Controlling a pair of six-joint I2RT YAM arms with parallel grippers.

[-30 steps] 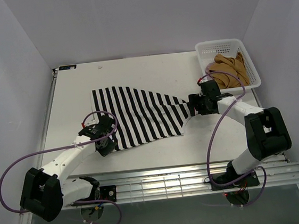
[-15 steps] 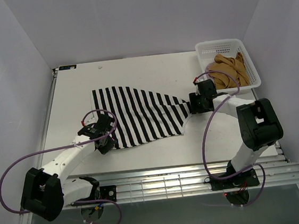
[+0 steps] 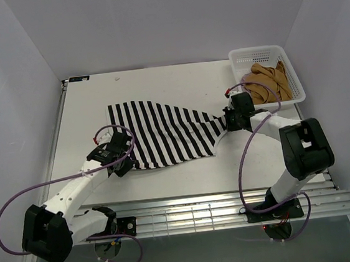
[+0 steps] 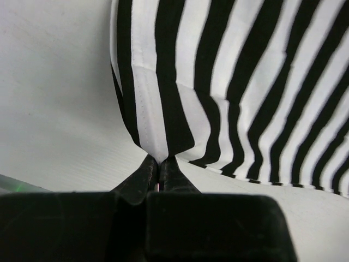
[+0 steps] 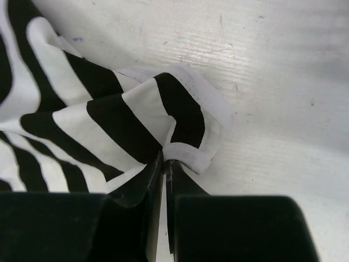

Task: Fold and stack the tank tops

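Striped top pinched at both ends: left gripper on hem corner, right gripper on bunched strap. Lift together, keep taut.

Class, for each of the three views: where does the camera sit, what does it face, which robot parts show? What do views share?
Top: above and behind, looking down at the table; left arm, right arm show.
Left wrist: faces a striped top corner; left pincer shut on it.
Right wrist: faces its bunched edge; right pincer shut on it.
Shared: the striped top.
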